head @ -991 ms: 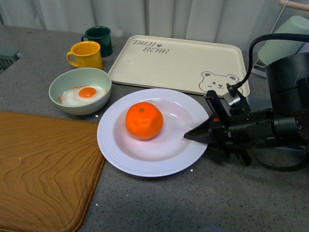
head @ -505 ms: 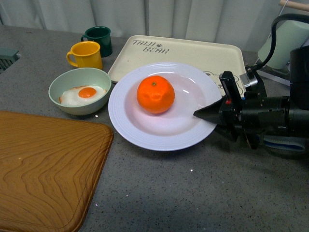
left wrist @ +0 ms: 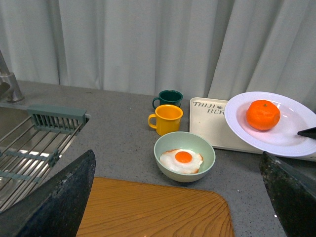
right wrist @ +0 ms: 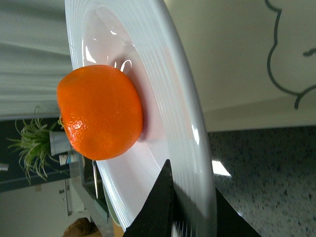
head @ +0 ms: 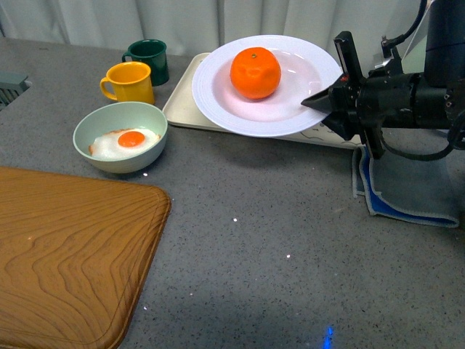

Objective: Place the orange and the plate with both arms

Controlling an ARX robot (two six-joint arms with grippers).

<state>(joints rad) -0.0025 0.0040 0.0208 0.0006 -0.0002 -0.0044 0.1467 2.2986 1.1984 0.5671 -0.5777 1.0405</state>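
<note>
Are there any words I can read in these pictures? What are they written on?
"TAIJI": printed near one corner of the cream tray, readable in the left wrist view.
"BE": the line under it on the same tray; the rest is hidden behind the white plate.
No other writing shows: the yellow mug, green mug and bowl show no lettering.

Matte black right arm (head: 407, 98), tapered pointed right gripper (head: 309, 103) (small red mark), looping black cable (head: 418, 156), left gripper (left wrist: 177, 154) with speckled dark fingers (left wrist: 59, 197).
</note>
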